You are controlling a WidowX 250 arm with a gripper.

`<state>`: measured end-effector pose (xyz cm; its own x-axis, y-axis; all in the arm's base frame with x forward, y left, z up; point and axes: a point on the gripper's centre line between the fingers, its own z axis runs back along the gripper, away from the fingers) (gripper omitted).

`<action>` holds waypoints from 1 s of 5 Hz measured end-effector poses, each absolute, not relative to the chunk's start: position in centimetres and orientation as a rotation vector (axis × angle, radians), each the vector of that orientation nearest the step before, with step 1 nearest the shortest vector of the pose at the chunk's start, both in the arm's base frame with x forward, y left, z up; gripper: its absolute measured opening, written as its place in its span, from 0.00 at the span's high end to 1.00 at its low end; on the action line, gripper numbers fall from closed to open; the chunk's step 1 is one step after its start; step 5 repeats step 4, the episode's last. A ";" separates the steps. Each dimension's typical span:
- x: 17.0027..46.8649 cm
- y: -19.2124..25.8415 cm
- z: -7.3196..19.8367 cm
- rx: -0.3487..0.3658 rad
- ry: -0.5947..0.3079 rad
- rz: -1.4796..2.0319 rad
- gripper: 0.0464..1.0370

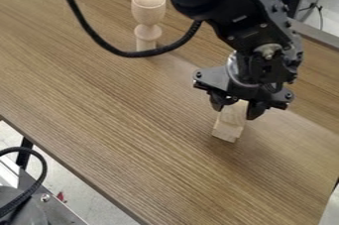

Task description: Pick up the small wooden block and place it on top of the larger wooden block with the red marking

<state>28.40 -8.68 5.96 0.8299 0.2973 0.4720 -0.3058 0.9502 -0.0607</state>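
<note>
Hanging over the right-hand part of the view, the black two-part end effector (237,109) points down at a small, pale, unpainted wooden block (230,126). Whether it stands wide or has narrowed onto the block, I cannot tell. The block's upper end sits right in under the end effector, and its lower end, with a stepped edge, juts out toward the camera. A bright round metal part (235,70) shows just above the end effector, and from there the black jointed robot arm (261,21) runs up and out through the top edge.

A thick black braided cable (99,40) droops in a loop from the top, left of the arm, and curves back up to it. Behind the bottom of that loop stands a turned piece of pale wood (147,8) with an egg-shaped top, a cup, a narrow neck and a rounded bulge; the cable crosses its straight stem. It is well apart from the block.

All this is over or on the brown wood-grain surface (119,120). Past its near left edge are a pale floor (96,201), a grey metal unit (59,211) and a second black cable (42,169).
</note>
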 end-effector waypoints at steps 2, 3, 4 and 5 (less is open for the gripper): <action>28.3 -8.3 6.0 0.047 -0.489 0.327 0.04; 28.5 -8.6 7.0 0.030 -0.494 0.330 0.04; 29.0 -8.6 9.8 0.046 -0.475 0.335 0.04; 29.0 -8.6 9.8 0.046 -0.475 0.335 0.04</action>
